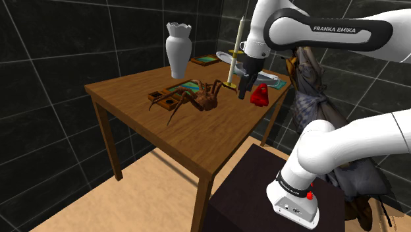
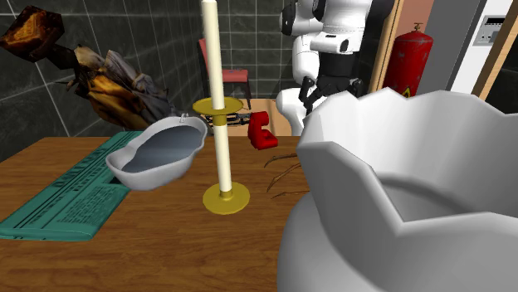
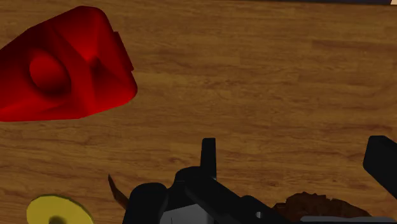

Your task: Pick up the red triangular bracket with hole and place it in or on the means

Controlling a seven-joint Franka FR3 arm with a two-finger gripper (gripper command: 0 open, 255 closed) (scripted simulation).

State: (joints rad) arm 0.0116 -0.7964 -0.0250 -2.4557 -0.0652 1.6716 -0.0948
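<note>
The red bracket (image 1: 260,96) lies on the wooden tabletop (image 1: 191,138) toward the upper right of the shoulder view, near the table's far corner, resting free with nothing gripping it. The black claw (image 1: 245,87) hangs just to the left of it in that frame, between the bracket and the base of a tall candlestick (image 1: 233,59) holding a white candle. In the wrist view the claw (image 3: 295,149) is spread wide, its two fingers (image 3: 208,156) well apart with only bare wood between them. The bracket (image 3: 63,67) sits off to one side of the fingers at the upper left of the frame, showing a rounded hollow in its sloping face. The candlestick's yellow foot (image 3: 56,211) peeks in at the lower left corner. In the second exterior view the bracket (image 2: 263,131) stands just right of centre, behind the candlestick (image 2: 217,108) and in front of the white arm. A grey dish (image 2: 158,156) sits at centre left beside a green newspaper (image 2: 66,199) at the lower left, and a white vase (image 2: 398,207) with a jagged rim fills the right foreground. Back in the shoulder view, a brown spider figure (image 1: 205,97) sprawls at the middle of the tabletop, touching a compartmented tray (image 1: 164,99) to its left, with the vase (image 1: 179,49) behind them.
</note>
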